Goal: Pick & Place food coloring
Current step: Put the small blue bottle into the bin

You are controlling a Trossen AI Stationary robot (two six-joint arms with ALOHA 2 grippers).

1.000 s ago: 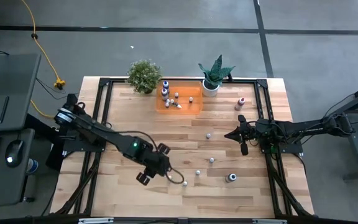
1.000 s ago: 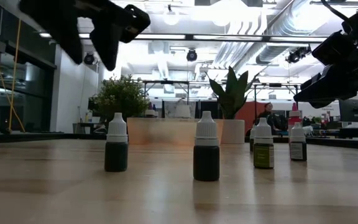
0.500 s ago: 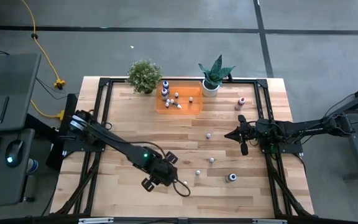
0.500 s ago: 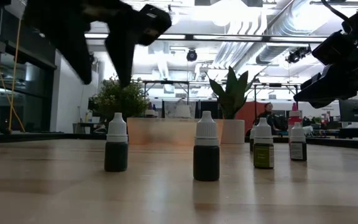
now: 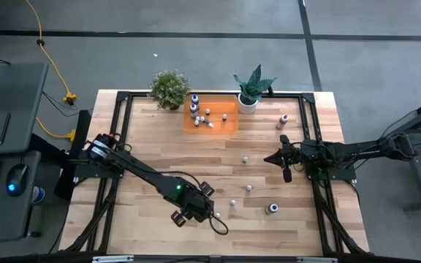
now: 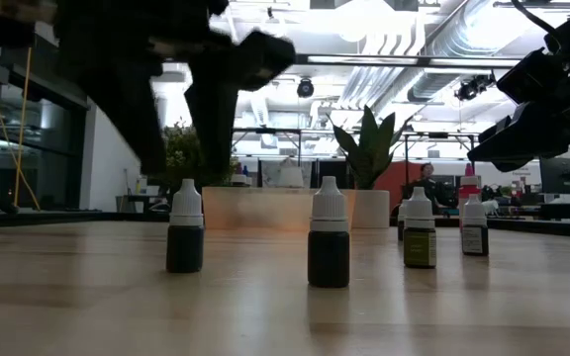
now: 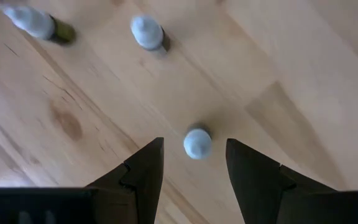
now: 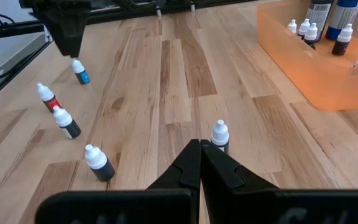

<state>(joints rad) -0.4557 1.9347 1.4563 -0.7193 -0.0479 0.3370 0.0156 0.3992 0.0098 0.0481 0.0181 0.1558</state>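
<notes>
Wooden counter (image 5: 145, 146): the left tool (image 7: 193, 163) has swung over and now hangs spread above one food coloring bottle (image 7: 197, 142), ready to grasp. Right tool (image 5: 286, 176) waits pressed together, mid-counter.

My fingers (image 8: 200, 163) are pressed together over the wooden table (image 8: 179, 81), just short of a white-capped bottle (image 8: 220, 136). An orange tray (image 8: 303, 68) of bottles sits beyond; four more bottles stand well apart.

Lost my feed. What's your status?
Left end effector open, over a bottle, not gripping. Right end effector shut, empty, waiting mid-table. Nothing in the way.
</notes>
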